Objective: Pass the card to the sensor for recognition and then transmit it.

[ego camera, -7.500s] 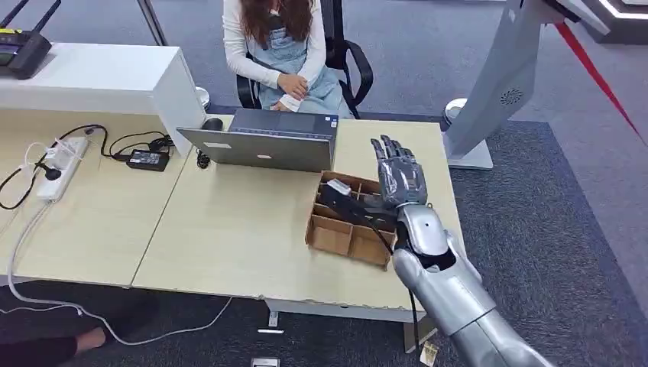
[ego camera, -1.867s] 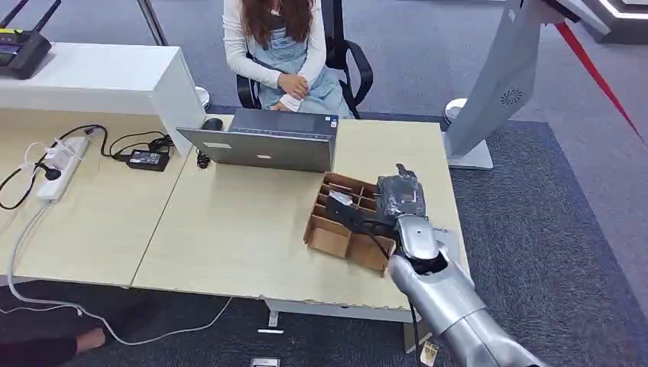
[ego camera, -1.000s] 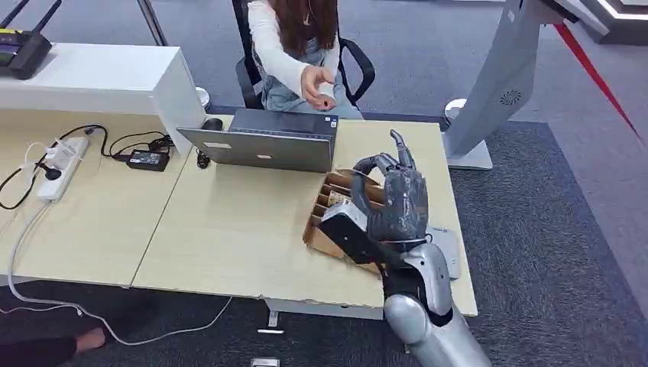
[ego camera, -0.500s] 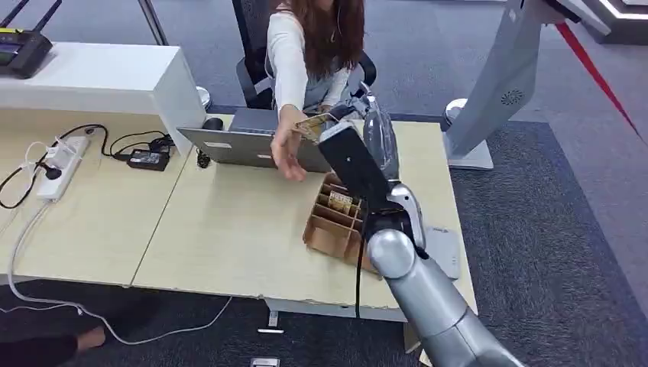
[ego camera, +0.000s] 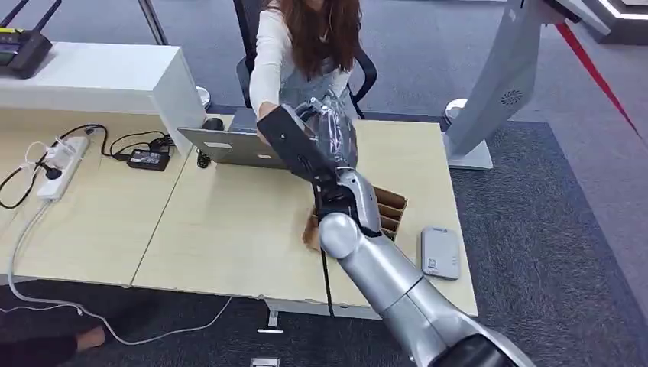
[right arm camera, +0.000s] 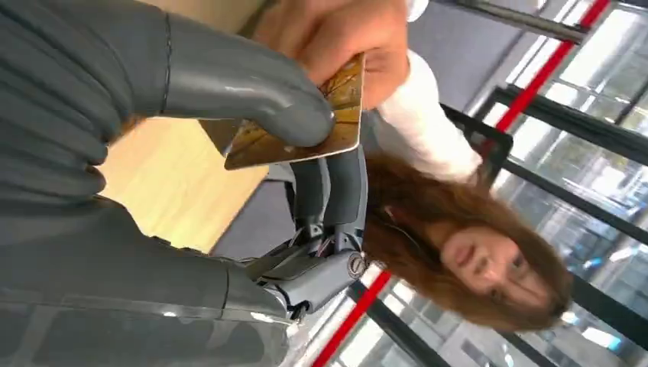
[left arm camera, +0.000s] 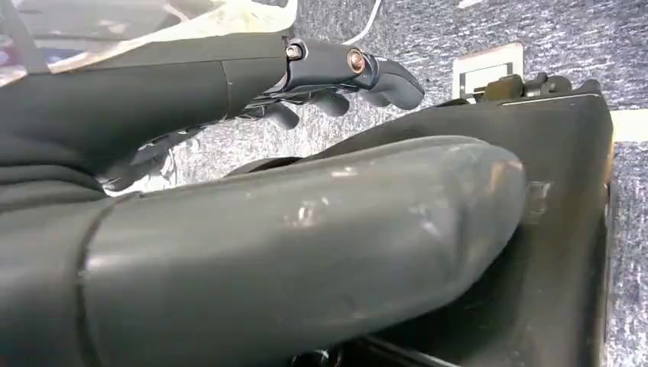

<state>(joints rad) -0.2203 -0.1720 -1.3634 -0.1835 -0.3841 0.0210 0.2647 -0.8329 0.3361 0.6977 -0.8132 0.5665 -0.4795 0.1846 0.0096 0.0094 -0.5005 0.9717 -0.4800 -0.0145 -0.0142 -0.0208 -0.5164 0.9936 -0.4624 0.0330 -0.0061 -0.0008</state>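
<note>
Gold card [right arm camera: 306, 126] sits pinched under your right hand [ego camera: 325, 138]'s thumb, out over the laptop [ego camera: 229, 145], and the person's hand [right arm camera: 344, 34] already grips its far edge. Hold steady, release only once they pull. Your left hand [left arm camera: 252, 76] hangs, fingers loosely curled, holding nothing.

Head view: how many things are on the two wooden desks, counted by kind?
Laptop: 1
Cardboard box: 1
Card sensor: 1
Power strip: 1
Power adapter: 1
Total: 5
</note>
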